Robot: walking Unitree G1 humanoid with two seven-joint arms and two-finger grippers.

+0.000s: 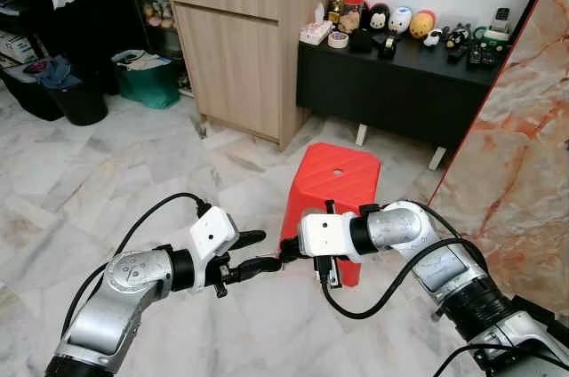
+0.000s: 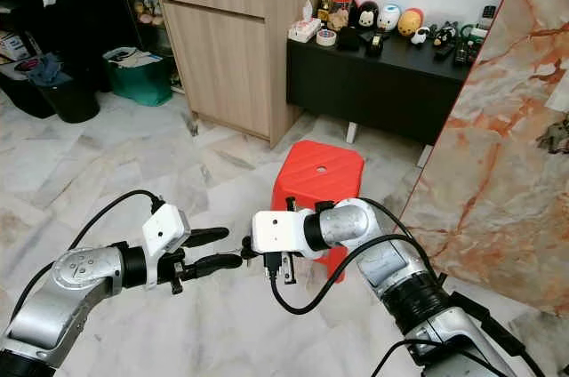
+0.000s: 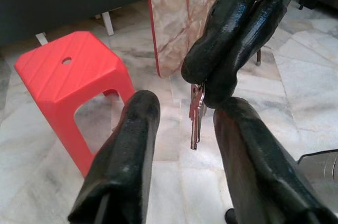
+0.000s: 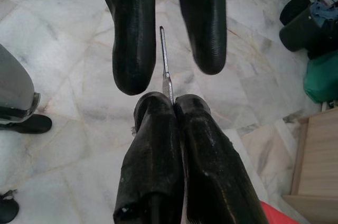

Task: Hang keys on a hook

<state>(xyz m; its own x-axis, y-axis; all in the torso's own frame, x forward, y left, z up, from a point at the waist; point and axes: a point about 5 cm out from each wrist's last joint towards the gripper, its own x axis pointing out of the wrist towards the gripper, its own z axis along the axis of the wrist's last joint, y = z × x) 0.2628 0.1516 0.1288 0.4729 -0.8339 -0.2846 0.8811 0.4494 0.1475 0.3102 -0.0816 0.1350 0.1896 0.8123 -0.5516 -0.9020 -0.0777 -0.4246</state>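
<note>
Marble floor tiles (image 1: 107, 190) spread across the room, with a light wooden cabinet (image 1: 240, 48) at the back and a low black surface (image 1: 400, 84) beside it carrying small figurines (image 1: 400, 20). A red plastic stool (image 1: 331, 186) stands on the floor just in front of the robot, and a marble-patterned panel (image 1: 520, 155) rises on the robot's right.

From the left eye view, both arms reach inward and meet in front of the stool. The left claw (image 1: 252, 252) has its two black fingers spread apart, pointing at the right claw (image 1: 291, 251), whose fingers are pressed together.

The right eye view gives the same meeting, with a dark bin (image 2: 67, 92) and a green bag (image 2: 140, 75) standing by the far wall on the robot's left.

Along the left wrist view, the left claw's open fingers (image 3: 127, 160) frame the right claw's closed tips, and the keys (image 3: 196, 115) hang down from those tips, between the left fingers without touching them.

Seen from the right wrist view, the right claw's fingers (image 4: 156, 150) are clamped on the keys, seen edge-on as a thin metal strip that sticks out into the gap of the left claw.
</note>
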